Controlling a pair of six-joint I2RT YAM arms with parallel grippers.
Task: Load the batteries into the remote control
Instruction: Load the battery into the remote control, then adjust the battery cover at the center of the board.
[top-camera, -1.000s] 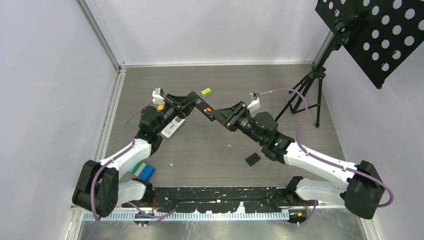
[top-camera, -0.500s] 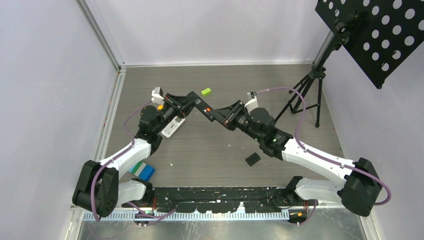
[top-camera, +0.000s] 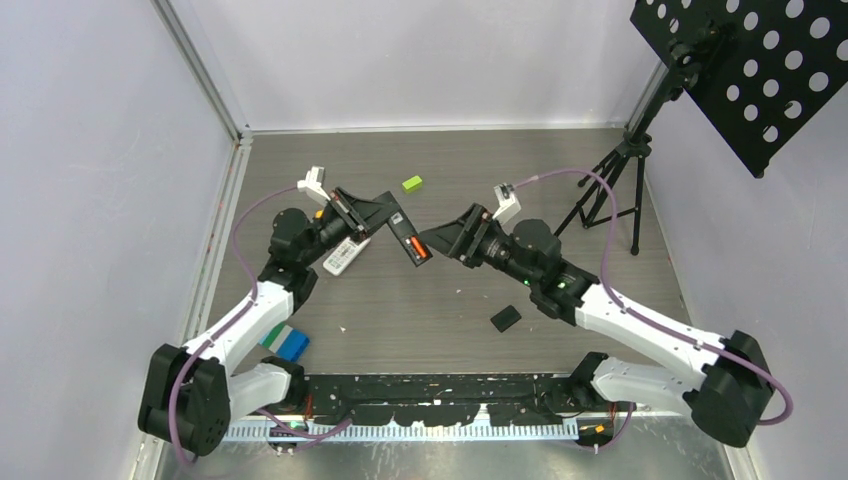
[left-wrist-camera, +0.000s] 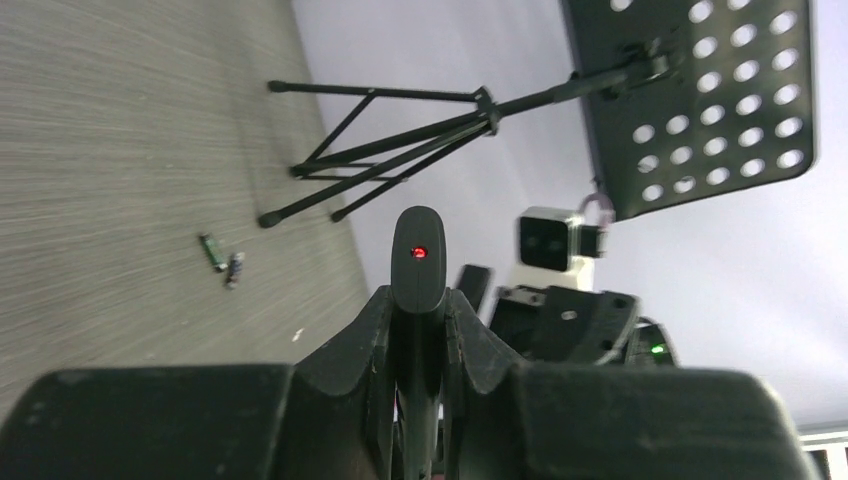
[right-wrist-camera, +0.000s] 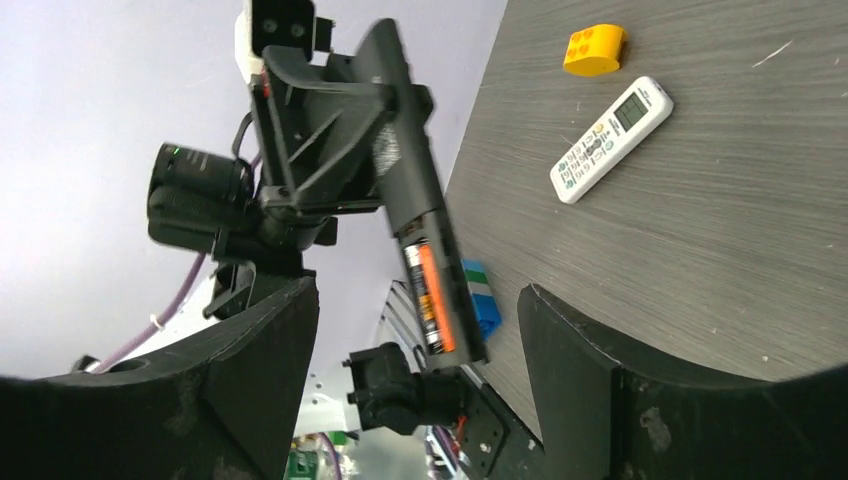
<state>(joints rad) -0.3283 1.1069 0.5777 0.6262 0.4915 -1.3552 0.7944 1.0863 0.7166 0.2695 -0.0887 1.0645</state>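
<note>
My left gripper (top-camera: 372, 212) is shut on a black remote control (top-camera: 404, 234) and holds it above the table. Its open compartment faces up, and an orange-red battery (top-camera: 421, 250) lies in it. In the right wrist view that battery (right-wrist-camera: 437, 298) sits in the lower end of the remote control (right-wrist-camera: 405, 170). My right gripper (top-camera: 440, 241) is open just right of the remote's tip, holding nothing, its fingers (right-wrist-camera: 580, 370) apart. In the left wrist view the left gripper (left-wrist-camera: 418, 300) clamps the remote's sides. Two loose batteries (left-wrist-camera: 222, 258) lie on the table.
A white remote (top-camera: 342, 257) lies under the left arm. A green block (top-camera: 412, 183) sits further back. A blue and green block (top-camera: 286, 342) is near the left base. A small black cover (top-camera: 506, 318) lies by the right arm. A tripod stand (top-camera: 602, 200) is at the right.
The right gripper has opened and drawn back from the remote. The left gripper has swung the remote's free end toward the near side, showing the orange battery in the compartment.
</note>
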